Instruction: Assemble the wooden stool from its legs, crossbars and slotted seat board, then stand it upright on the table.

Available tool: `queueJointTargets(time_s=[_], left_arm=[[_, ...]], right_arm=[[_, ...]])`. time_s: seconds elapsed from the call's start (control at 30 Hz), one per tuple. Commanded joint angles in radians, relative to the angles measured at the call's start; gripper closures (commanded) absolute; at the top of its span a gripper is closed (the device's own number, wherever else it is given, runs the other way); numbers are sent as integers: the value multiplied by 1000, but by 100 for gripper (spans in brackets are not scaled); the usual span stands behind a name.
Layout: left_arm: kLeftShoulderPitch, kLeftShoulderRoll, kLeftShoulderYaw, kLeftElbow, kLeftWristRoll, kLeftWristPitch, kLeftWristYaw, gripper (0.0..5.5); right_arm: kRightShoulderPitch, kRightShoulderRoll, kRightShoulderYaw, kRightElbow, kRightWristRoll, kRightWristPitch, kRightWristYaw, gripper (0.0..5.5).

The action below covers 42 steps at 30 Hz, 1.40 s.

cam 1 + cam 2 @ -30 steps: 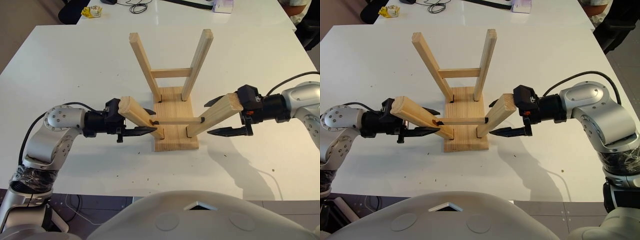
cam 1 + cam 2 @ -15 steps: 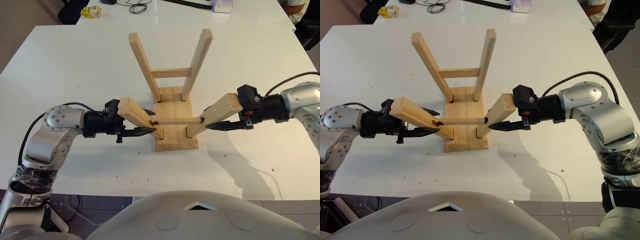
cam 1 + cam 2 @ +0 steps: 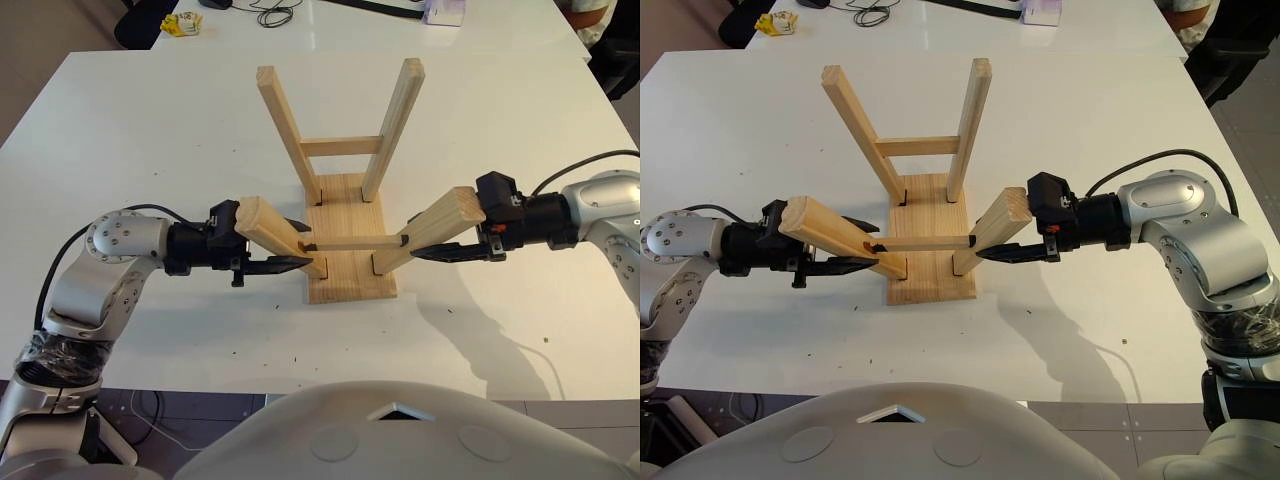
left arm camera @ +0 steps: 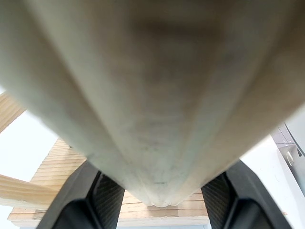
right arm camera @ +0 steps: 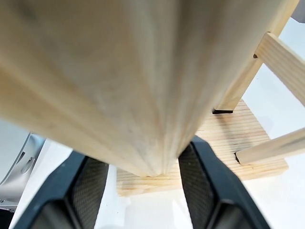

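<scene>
The wooden stool stands upside down, its slotted seat board (image 3: 350, 287) flat on the white table (image 3: 150, 130). Two far legs (image 3: 285, 125) (image 3: 395, 120) rise upright, joined by a crossbar (image 3: 342, 146). The near legs splay outward, linked by a second crossbar (image 3: 355, 241). My left gripper (image 3: 298, 245) is shut on the near left leg (image 3: 262, 220); its fingers (image 4: 100, 200) flank that leg (image 4: 157, 95). From the right, my right gripper (image 3: 420, 234) is shut on the near right leg (image 3: 442, 222), with fingers (image 5: 90, 191) on both sides of that leg (image 5: 119, 71).
Another white table behind carries cables, a yellow item (image 3: 183, 23) and a small box (image 3: 445, 12). The table's front edge runs close below both arms. Open tabletop lies to the left and right of the stool.
My right gripper's lower finger has swung up and closed onto the near right leg. The left gripper and the stool have stayed where they were.
</scene>
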Motion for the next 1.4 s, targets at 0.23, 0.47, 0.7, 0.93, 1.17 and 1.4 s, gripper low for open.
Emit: queueJointTargets(time_s=[0.23,0.47,0.7,0.93,1.17,1.4], left_arm=[[45,54,-71,28,93,65,-33,344],[51,53,-67,40,93,55,-34,344],[58,26,-52,50,77,61,4,344],[118,9,-44,29,68,46,44,344],[145,0,-81,-16,72,39,63,344],[93,14,-84,44,81,34,31,344]], right_arm=[[47,23,-17,26,26,11,-8,336],[79,44,-40,65,27,-10,-10,336],[101,63,-53,71,41,-19,-28,336],[113,74,-58,51,46,-17,-41,336],[99,80,-61,48,52,-12,-44,336],[107,89,-63,45,59,-16,-42,336]])
